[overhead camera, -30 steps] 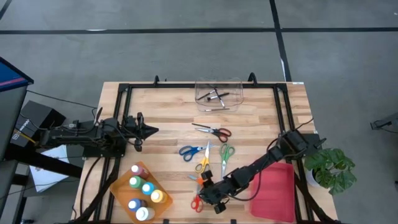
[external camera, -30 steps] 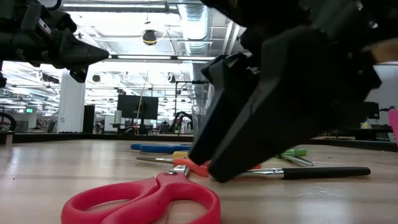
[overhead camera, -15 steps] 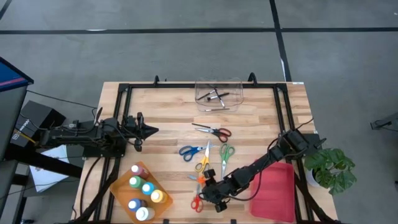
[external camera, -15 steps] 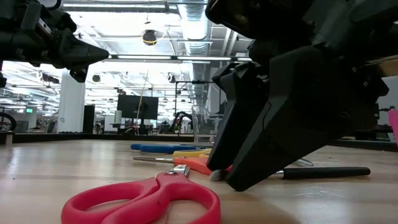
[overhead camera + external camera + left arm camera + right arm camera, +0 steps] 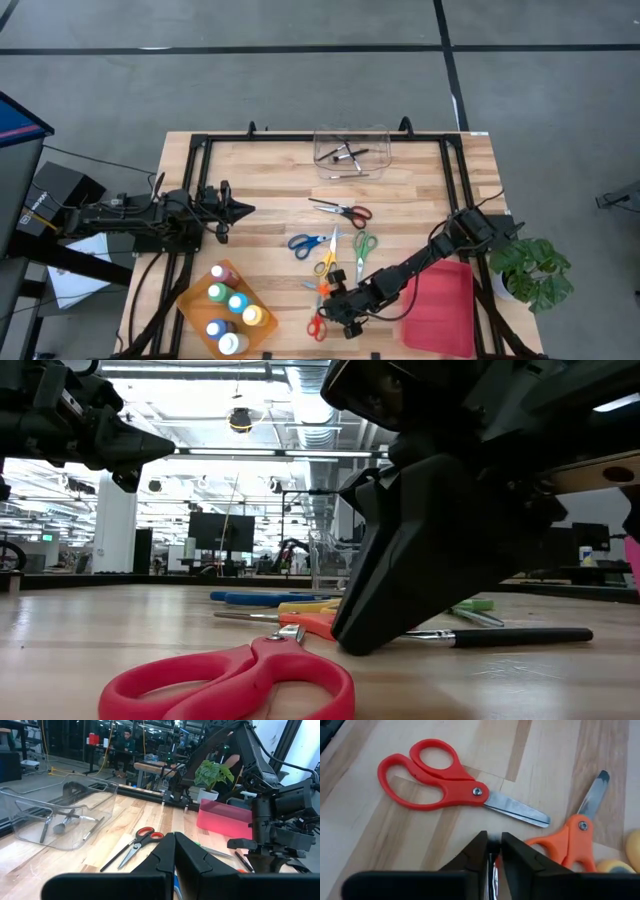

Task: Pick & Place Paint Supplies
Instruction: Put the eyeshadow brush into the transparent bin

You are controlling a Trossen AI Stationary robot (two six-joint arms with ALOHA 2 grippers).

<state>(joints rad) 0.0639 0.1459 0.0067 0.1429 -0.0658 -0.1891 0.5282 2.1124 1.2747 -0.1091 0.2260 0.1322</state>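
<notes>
My right gripper (image 5: 345, 305) is low over the table near its near edge, among the scissors, and is shut on a thin dark brush (image 5: 500, 637) that lies flat on the wood. Red scissors (image 5: 445, 780) and orange scissors (image 5: 575, 842) lie just beyond its fingertips. More scissors, yellow (image 5: 326, 265), blue (image 5: 305, 243), green (image 5: 362, 245) and a red-handled pair (image 5: 345, 210), lie flat mid-table. The paint bottles (image 5: 228, 310) stand in a tray at the near left. My left gripper (image 5: 245, 209) hangs shut above the table's left side. My right gripper pinches the brush at its bristle end, just past the silver ferrule (image 5: 425, 635), between the two fingertips. The fingers slant down from the table's right side. The brush still lies on the table, its black handle (image 5: 525, 637) pointing away from the fingers.
A clear bin (image 5: 350, 150) holding brushes sits at the far edge. A red bin (image 5: 440, 305) stands at the near right beside my right arm. A potted plant (image 5: 530, 270) is off the right edge. Bare wood lies between the left gripper and the scissors.
In the low view my right gripper came down a little onto the brush's bristle end. The brush and the scissors lie where they were.
</notes>
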